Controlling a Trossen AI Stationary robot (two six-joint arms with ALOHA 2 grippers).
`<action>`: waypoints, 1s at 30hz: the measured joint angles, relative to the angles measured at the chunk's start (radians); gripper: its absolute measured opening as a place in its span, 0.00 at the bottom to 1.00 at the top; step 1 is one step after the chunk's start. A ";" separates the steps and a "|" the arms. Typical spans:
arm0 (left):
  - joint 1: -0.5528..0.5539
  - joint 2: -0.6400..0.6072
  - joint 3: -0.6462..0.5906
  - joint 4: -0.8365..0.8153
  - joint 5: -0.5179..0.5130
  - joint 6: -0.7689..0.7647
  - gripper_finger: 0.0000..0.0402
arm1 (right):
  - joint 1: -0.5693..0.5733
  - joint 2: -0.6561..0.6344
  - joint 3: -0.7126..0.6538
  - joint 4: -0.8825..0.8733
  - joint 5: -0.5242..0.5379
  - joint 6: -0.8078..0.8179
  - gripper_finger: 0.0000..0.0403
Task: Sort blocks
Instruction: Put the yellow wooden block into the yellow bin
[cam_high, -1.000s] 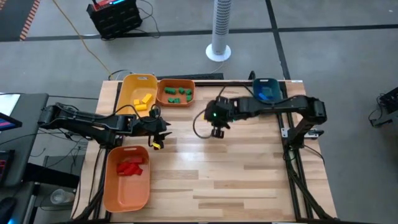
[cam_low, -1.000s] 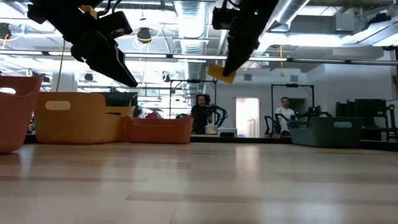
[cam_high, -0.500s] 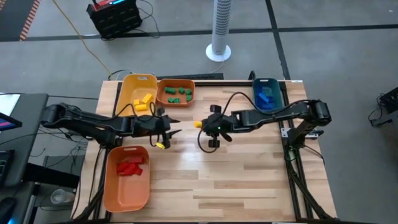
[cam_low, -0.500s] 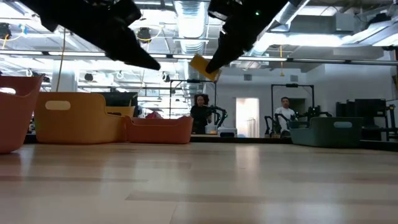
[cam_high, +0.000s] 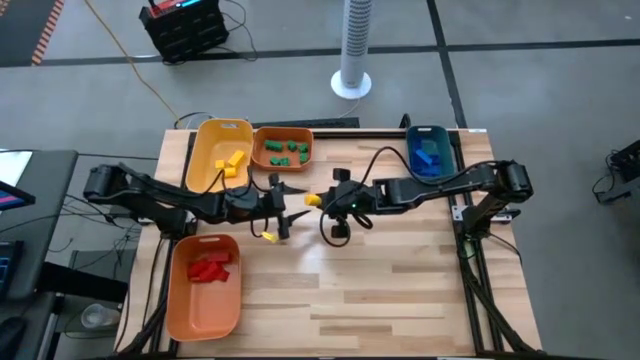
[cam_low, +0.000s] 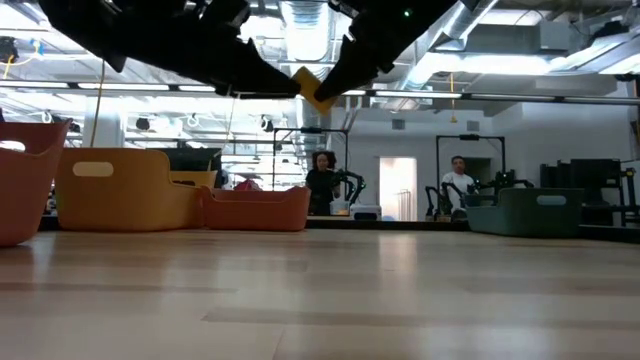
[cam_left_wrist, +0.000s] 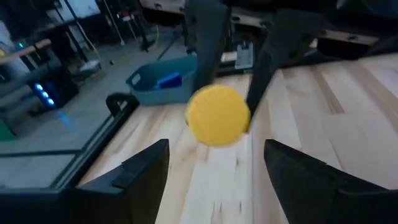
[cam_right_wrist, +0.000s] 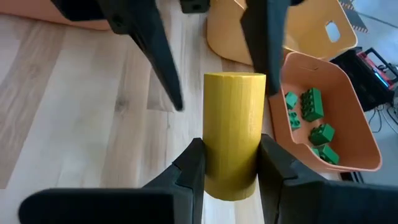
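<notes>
A yellow cylinder block (cam_right_wrist: 233, 124) hangs above the table's middle with my right gripper (cam_right_wrist: 231, 171) shut on it. In the high view the yellow block (cam_high: 313, 200) lies between my two grippers. My left gripper (cam_high: 297, 201) reaches in from the table's left and is open. Its fingers (cam_right_wrist: 155, 62) stand on either side of the cylinder's free end. In the left wrist view the cylinder's round end face (cam_left_wrist: 217, 116) sits beyond my open left gripper (cam_left_wrist: 227, 177). Whether a left finger touches the cylinder, I cannot tell. My right gripper pinches the cylinder's round sides (cam_right_wrist: 208, 158) between its two fingers, at the end nearer the wrist. The fingers come from the table's right, slanting a little down, and lie along the cylinder. Its other end (cam_right_wrist: 235, 79) sticks out toward the table's left. The cylinder is tilted and clear of the table (cam_low: 315, 88).
At the far left stand a yellow bin (cam_high: 205, 150) with yellow blocks and a small orange bin (cam_high: 283, 163) with green blocks. A teal bin (cam_high: 430, 132) with blue blocks stands far right. A large orange bin (cam_high: 200, 310) with red blocks sits near left.
My left gripper has moved toward the table's right, up to the right gripper, and has tipped up from pointing down to nearly level; its fingers have spread. My right gripper has carried the yellow cylinder toward the table's left and turned its free end toward the left gripper.
</notes>
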 joint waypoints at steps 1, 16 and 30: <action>0.000 0.007 0.000 0.020 0.000 0.007 0.64 | 0.001 0.000 0.000 0.001 -0.003 0.000 0.26; 0.000 0.126 0.000 0.256 -0.002 0.086 0.56 | 0.015 0.000 0.000 0.010 -0.004 -0.009 0.26; 0.000 0.126 0.000 0.258 0.005 0.089 0.31 | 0.006 0.000 0.000 0.001 -0.005 -0.026 0.28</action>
